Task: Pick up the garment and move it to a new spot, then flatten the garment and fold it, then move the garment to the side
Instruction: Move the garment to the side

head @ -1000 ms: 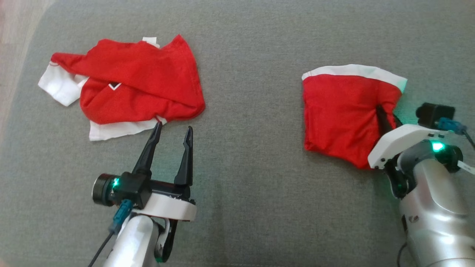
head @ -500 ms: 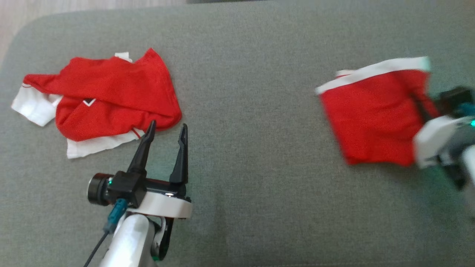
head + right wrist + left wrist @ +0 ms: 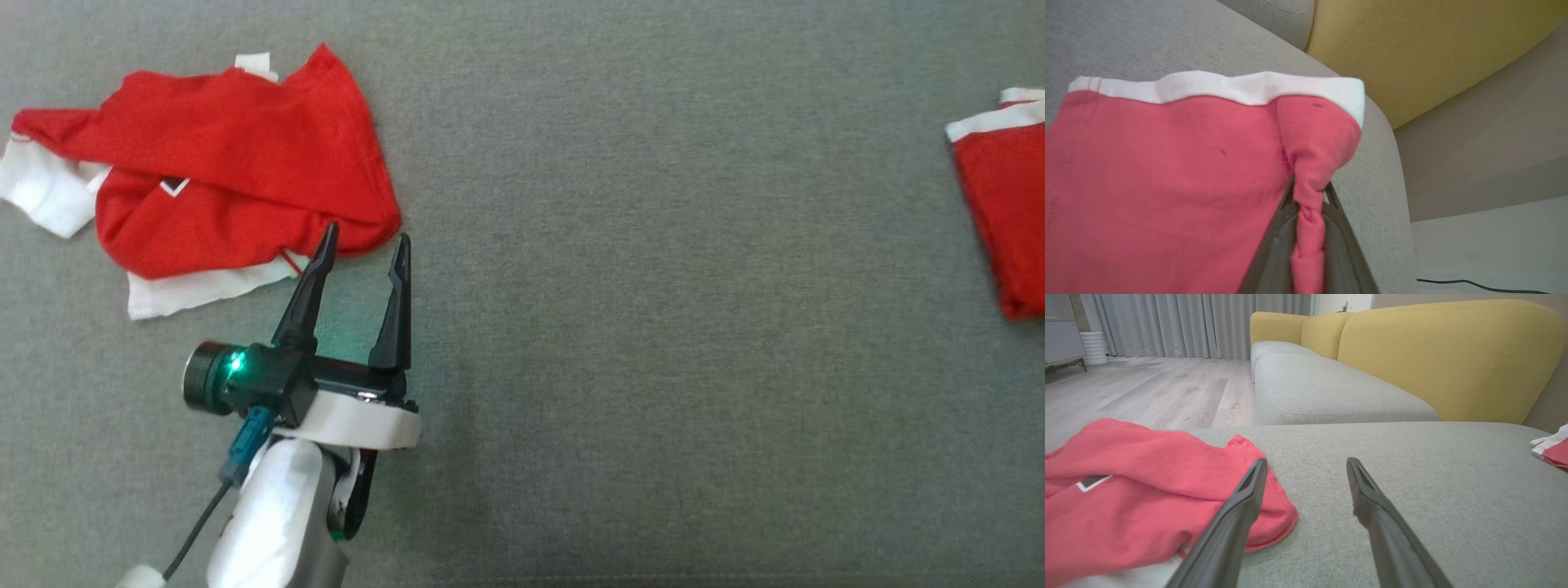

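Observation:
A folded red garment [image 3: 1008, 220] with a white band lies at the head view's right edge on the grey cushion. In the right wrist view my right gripper [image 3: 1309, 188] is shut on a bunched fold of this garment [image 3: 1167, 175], near the cushion's rounded corner. A second, crumpled red and white garment [image 3: 220, 163] lies at the upper left. My left gripper [image 3: 366, 237] stands open just in front of its near hem, with nothing between its fingers. In the left wrist view the open left gripper [image 3: 1307, 463] has the crumpled garment [image 3: 1135, 486] beside its left finger.
The grey cushion [image 3: 653, 327] stretches between the two garments. Yellow sofa backrests [image 3: 1445, 355] rise behind it, with wooden floor [image 3: 1147, 392] to one side. The cushion's edge [image 3: 1388, 134] drops off right of the held garment, and a cable [image 3: 1474, 281] lies on the floor below.
My right gripper has carried the folded garment far to the right, to the view's edge. The head camera has shifted. The left gripper stays open by the crumpled garment.

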{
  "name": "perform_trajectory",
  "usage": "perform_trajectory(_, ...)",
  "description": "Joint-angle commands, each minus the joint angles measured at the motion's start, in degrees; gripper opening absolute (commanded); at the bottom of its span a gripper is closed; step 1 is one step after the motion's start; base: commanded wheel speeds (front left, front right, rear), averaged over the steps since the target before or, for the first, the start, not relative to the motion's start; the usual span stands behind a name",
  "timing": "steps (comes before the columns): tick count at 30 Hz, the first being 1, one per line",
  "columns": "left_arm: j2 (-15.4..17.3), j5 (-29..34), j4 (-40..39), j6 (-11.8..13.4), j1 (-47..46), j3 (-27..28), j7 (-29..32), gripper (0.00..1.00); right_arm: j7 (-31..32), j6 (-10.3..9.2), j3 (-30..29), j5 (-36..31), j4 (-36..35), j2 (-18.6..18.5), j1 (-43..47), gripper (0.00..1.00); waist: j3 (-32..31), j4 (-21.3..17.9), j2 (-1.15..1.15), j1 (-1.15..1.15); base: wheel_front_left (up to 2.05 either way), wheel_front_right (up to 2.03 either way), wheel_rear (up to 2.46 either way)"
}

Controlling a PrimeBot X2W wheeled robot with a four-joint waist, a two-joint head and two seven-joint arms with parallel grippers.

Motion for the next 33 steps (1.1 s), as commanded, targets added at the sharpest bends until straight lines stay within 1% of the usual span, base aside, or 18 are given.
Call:
perform_trajectory(1,0.23,0.53,-1.78,-0.22,-1.34,1.74,-0.37,1.0,-0.9,-0.05,-0.44,-0.61,-0.33,-2.68,-0.31,0.0,0.48,0.43,0.0,-0.01,0.0,0.0,0.0)
perform_trajectory(5,0.23,0.64,-1.66,-0.3,-1.58,2.11,-0.37,1.0,-1.3,-0.05,-2.4,-1.94,2.1,-1.84,-1.2,0.0,0.61,0.58,0.0,-0.01,0.0,0.0,0.0)
perform_trajectory(11,0.23,0.82,-1.27,-0.33,-1.25,2.55,-0.37,1.0,-1.6,-0.05,-4.57,-2.93,4.47,0.49,-2.12,0.0,-0.32,0.22,0.0,-0.01,0.0,0.0,0.0)
perform_trajectory(12,0.23,0.83,-1.2,-0.32,-1.14,2.63,-0.37,1.0,-1.79,-0.05,-4.68,-3.13,4.41,0.94,-2.29,0.6,-0.61,0.11,0.0,-0.01,0.0,0.0,0.0)
perform_trajectory(13,0.23,0.83,-1.13,-0.31,-1.02,2.71,-0.37,1.0,-1.68,-0.05,-5.12,-3.2,4.47,1.42,-2.57,1.0,-0.92,0.03,0.0,-0.01,0.0,0.0,0.0)
perform_trajectory(15,0.22,0.8,-1.05,-0.25,-0.73,2.9,-0.37,1.0,-2.18,-0.05,-5.76,-3.82,3.81,2.46,-3.19,1.0,-1.86,-0.24,0.0,-0.01,0.0,0.0,0.0)
perform_trajectory(19,0.22,0.53,-1.01,-0.19,0.07,3.14,-0.37,1.0,-3.26,-0.05,-7.04,-2.85,1.85,5.98,-3.52,1.0,-4.57,-0.82,0.0,-0.01,0.0,0.0,0.0)
perform_trajectory(24,0.22,0.14,-1.23,0.05,1.67,3.43,-0.37,1.0,-5.68,-0.05,-6.47,-1.42,-4.31,10.7,-2.77,1.0,-8.85,-1.81,0.0,-0.01,0.0,0.0,0.0)
perform_trajectory(26,0.22,0.42,-1.36,0.01,2.43,3.62,-0.37,1.0,-7.17,-0.05,-6.53,0.07,-7.72,13.37,-2.0,1.0,-10.33,-2.3,0.0,-0.01,0.0,0.0,0.0)
perform_trajectory(29,0.22,0.8,-1.74,-0.19,3.78,4.2,-0.37,1.0,-9.6,-0.05,-8.0,3.61,-13.32,19.19,-0.82,1.0,-12.22,-3.01,0.0,-0.01,0.0,0.0,0.0)
perform_trajectory(33,0.22,0.63,-2.02,-0.44,5.7,4.62,-0.37,1.0,-12.73,-0.05,-9.11,6.43,-19.71,26.0,3.87,1.0,-14.56,-3.06,0.0,-0.01,0.0,0.0,0.0)
